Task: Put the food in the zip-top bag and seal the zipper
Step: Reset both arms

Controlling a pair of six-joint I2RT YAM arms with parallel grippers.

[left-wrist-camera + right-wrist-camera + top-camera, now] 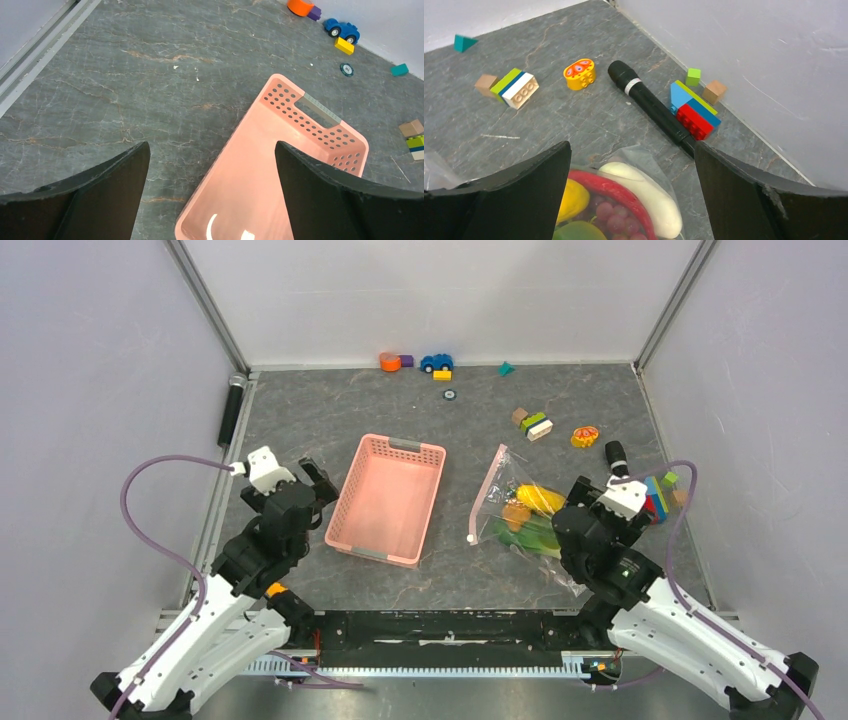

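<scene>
The clear zip-top bag (520, 515) lies flat on the table, right of the middle. The food is inside it. In the right wrist view I see a red chili (624, 192), a white stalk (651, 195), a yellow piece (571, 200) and purple grapes (616, 212) under the plastic (644, 155). The pinkish zipper (488, 490) runs along the bag's left edge, with its white slider (470, 538) at the near end. My right gripper (631, 150) hangs open over the bag's right part, holding nothing. My left gripper (210, 150) is open and empty above the table, left of the pink basket.
The pink slotted basket (388, 498) stands left of the bag. A black microphone (651, 107) and stacked blocks (694, 110) lie by the right wall. Loose blocks (535, 425) and a toy car (436, 362) sit farther back. A second black microphone (232, 410) lies along the left rail.
</scene>
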